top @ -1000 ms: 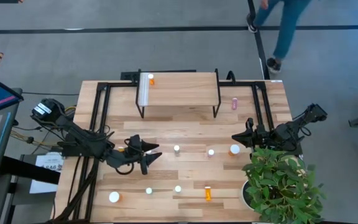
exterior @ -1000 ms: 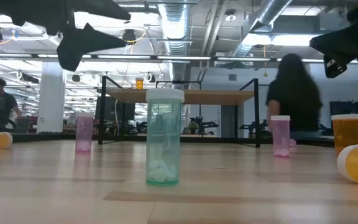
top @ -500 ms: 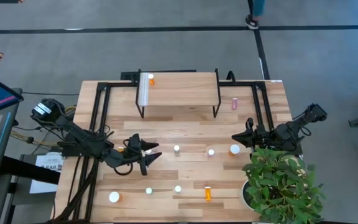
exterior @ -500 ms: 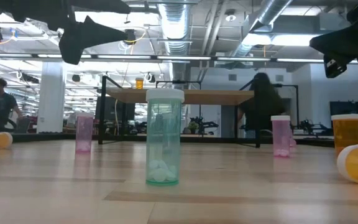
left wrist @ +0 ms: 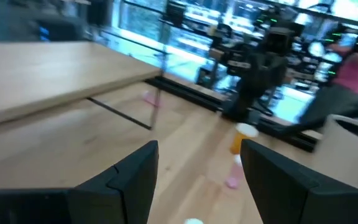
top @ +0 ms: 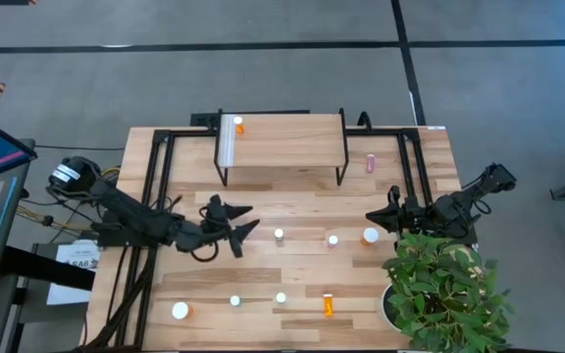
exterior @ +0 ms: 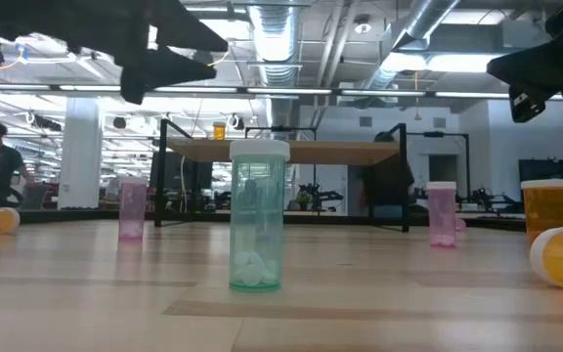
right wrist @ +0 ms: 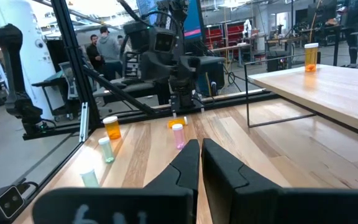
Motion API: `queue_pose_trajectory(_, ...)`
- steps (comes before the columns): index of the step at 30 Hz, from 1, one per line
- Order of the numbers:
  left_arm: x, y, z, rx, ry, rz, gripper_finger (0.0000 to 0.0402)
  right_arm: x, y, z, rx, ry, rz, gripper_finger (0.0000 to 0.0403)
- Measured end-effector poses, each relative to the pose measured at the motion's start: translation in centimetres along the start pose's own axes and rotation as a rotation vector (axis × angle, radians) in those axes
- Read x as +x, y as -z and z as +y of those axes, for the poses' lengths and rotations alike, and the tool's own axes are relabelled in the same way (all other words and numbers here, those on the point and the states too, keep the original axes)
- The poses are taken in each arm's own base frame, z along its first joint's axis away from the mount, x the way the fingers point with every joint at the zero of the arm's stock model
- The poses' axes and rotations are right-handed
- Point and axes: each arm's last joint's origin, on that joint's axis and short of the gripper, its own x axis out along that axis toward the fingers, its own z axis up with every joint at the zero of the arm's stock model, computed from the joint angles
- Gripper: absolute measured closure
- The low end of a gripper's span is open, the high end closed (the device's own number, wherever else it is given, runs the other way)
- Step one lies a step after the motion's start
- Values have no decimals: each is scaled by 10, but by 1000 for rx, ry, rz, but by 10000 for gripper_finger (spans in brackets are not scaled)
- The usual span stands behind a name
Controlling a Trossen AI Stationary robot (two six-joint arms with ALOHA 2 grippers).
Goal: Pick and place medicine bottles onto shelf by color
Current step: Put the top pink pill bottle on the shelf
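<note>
High view: the left gripper (top: 233, 224), fingers spread and empty, hangs mid-frame beside loose medicine bottles (top: 279, 235), likely lining up a pick for the shelf (top: 292, 137) above, while the right gripper (top: 376, 217) waits closed.

Leafy potted plant (top: 445, 289) at table corner

You're looking at a pale, smooth wood table (top: 292, 201) with visible grain, a shelf (top: 282, 142) of matching wood on thin black metal legs, translucent plastic bottles (exterior: 258, 215) with white caps, and matt black grippers (left wrist: 197, 180).
</note>
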Motion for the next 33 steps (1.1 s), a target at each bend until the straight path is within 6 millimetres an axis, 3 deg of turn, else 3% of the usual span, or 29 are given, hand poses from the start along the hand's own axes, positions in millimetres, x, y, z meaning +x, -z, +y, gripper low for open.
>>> queue_pose_trajectory(10, 4, -9, -1, -68, 105, -30, 186, 0, 0, 0, 0, 0, 0, 359)
queue_pose_trajectory(25, 9, -33, -27, -16, 379, -28, 186, 0, -1, 0, 3, -1, -6, 359)
queue_pose_trajectory(33, 8, -31, -27, 16, 371, -16, 186, -3, -26, 0, 124, -17, -234, 359)
